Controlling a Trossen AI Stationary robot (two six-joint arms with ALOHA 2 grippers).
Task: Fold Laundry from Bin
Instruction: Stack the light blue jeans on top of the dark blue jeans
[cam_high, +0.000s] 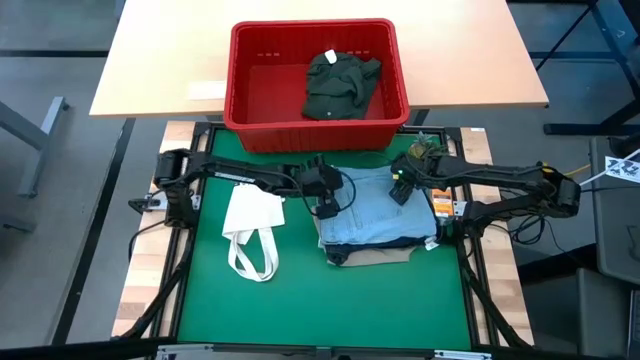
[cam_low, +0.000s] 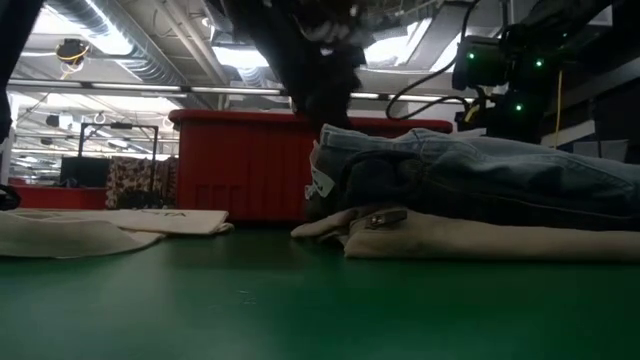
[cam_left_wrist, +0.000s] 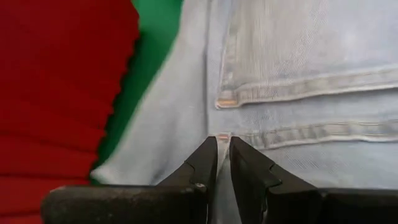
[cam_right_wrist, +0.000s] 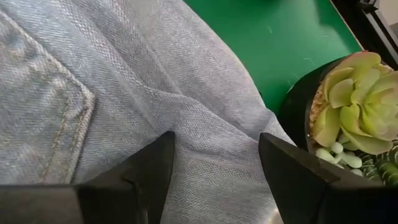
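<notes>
the light blue jeans (cam_high: 375, 210) lie folded on a stack on the green table (cam_high: 300, 300), near the red bin (cam_high: 245, 120). soft, heavy denim; best taken at seams. left tool (cam_left_wrist: 224, 158) nearly pressed together over the cloth, right tool (cam_right_wrist: 214, 165) spread above it.

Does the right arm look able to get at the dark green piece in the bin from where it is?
Probably yes: the green piece lies uncovered in the open bin, and the right gripper is open and empty.
</notes>
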